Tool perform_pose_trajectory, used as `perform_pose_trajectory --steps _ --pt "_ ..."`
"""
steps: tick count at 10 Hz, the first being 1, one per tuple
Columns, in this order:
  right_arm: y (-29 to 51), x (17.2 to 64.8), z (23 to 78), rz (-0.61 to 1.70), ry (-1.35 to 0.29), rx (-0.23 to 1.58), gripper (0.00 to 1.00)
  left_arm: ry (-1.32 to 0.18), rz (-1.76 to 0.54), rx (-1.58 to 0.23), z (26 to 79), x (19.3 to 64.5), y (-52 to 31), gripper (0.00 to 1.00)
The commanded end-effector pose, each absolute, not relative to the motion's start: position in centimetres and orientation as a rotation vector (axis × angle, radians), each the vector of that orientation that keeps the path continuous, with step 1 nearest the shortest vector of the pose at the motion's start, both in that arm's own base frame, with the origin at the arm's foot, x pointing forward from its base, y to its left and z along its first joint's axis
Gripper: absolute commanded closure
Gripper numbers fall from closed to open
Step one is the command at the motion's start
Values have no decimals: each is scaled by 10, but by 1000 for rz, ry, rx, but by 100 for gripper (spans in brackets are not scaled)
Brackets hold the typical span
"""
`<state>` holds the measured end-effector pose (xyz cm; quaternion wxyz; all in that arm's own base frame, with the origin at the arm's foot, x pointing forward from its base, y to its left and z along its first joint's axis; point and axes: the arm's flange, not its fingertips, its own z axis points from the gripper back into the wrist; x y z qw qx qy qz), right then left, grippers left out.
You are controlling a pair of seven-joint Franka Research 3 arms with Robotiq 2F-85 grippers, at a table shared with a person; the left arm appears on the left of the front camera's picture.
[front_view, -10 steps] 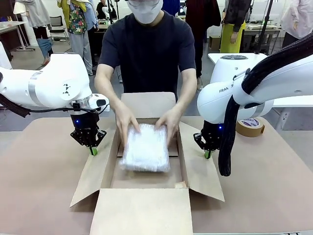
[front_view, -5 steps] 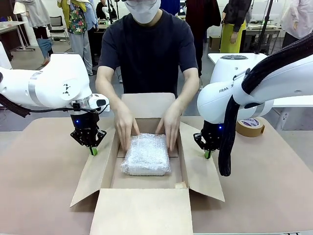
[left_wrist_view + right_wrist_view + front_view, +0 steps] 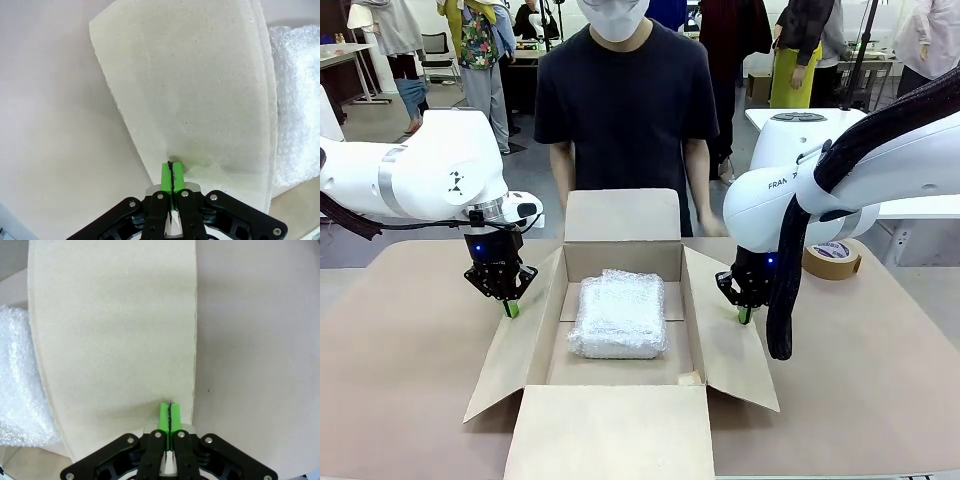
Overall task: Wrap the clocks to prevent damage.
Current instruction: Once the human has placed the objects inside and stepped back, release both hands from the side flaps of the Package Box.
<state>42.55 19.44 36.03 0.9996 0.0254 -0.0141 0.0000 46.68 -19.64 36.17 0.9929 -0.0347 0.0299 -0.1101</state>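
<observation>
Front view: the clocks point(image 3: 619, 314) are seen already wrapped as a bubble-wrap bundle, laid flat inside the open carton point(image 3: 620, 215). Closing and taping the carton is judged to be what is left; a tape roll point(image 3: 833, 259) lies well to the carton's right. The left claw point(image 3: 510, 309) and right claw point(image 3: 745, 316) are pressed together on nothing, tips at the carton's side flaps. "FRAN" is read on the right arm point(image 3: 790, 190); the roll's print cannot be made out.

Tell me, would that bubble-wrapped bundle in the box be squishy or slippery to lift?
Probably squishy outside: the bundle looks puffy. Its glossy plastic may be slippery. Lying flat on the box floor, it seems unlikely to roll.
</observation>
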Motion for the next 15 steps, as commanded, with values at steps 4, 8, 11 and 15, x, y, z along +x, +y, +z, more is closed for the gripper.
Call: perform_pose_trajectory --steps 4,8,11,15 --pt "155 413 430 359 62 -150 99 16 -813 -114 438 437 -171 100" --pt "117 361 536 572 78 -220 99 33 -1160 -58 521 403 -110 100" --pt "96 342 553 580 67 -157 99 29 -1213 -38 532 393 -78 100" --pt "99 342 569 575 54 -197 99 28 -1200 -45 540 393 -75 100"
